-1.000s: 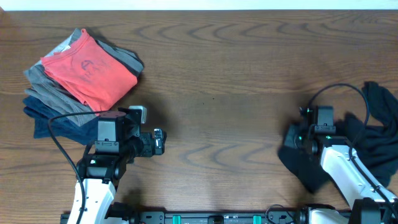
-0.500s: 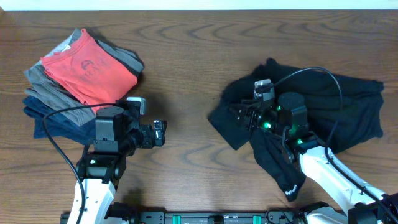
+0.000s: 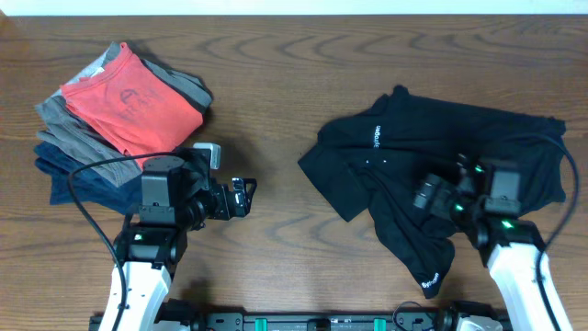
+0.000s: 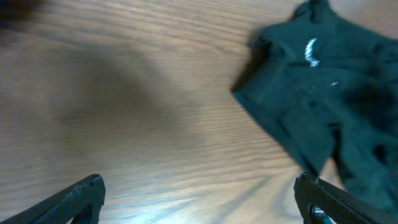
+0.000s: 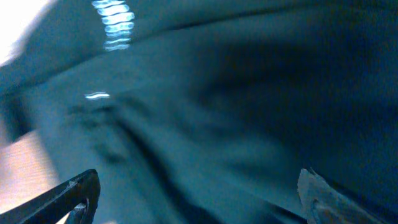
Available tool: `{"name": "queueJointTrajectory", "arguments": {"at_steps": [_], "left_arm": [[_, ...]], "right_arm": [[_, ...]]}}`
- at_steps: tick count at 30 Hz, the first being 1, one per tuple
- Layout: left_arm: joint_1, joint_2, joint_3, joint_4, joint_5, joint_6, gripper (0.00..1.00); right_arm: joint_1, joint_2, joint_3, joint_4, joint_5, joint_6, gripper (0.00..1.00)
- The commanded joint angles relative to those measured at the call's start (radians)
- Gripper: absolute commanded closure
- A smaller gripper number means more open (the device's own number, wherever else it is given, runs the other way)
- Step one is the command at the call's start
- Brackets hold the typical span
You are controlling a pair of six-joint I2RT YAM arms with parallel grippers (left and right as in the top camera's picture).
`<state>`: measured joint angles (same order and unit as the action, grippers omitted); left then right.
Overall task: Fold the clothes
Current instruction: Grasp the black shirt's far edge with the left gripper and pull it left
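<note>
Since the right gripper (image 3: 424, 195) backed off, wide and empty, the black soft-fabric shirt (image 3: 432, 138) lies flatter by the right edge of the counter (image 3: 303, 74) — left gripper (image 3: 245, 190) likewise agape, empty.

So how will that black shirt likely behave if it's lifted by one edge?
Probably floppy: the black shirt lies crumpled in soft, uneven folds, so it should drape and sag rather than hold shape. If pushed on the smooth wooden table, it will likely bunch up instead of sliding as one piece.
</note>
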<state>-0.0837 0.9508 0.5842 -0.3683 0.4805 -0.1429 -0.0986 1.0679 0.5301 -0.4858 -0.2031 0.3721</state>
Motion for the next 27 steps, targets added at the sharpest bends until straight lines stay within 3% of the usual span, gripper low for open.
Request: {"name": "queueJointTrajectory", "arguments": {"at_steps": [1, 7, 18, 27], "left_arm": [[-0.029, 0.041, 0.014, 0.015, 0.059, -0.137, 0.02], [-0.180, 0.177, 0.014, 0.154, 0.053, -0.159, 0.02], [-0.368, 0.561, 0.028, 0.545, -0.132, -0.115, 0.02], [-0.452, 0.782, 0.195, 0.562, -0.309, -0.003, 0.02]], "right_arm": [[-0.089, -0.078, 0.017, -0.095, 0.195, -0.050, 0.01], [-0.174, -0.093, 0.017, -0.244, 0.208, -0.063, 0.01], [-0.185, -0.093, 0.017, -0.320, 0.207, -0.063, 0.01], [-0.185, -0.093, 0.017, -0.323, 0.206, -0.063, 0.01]]}}
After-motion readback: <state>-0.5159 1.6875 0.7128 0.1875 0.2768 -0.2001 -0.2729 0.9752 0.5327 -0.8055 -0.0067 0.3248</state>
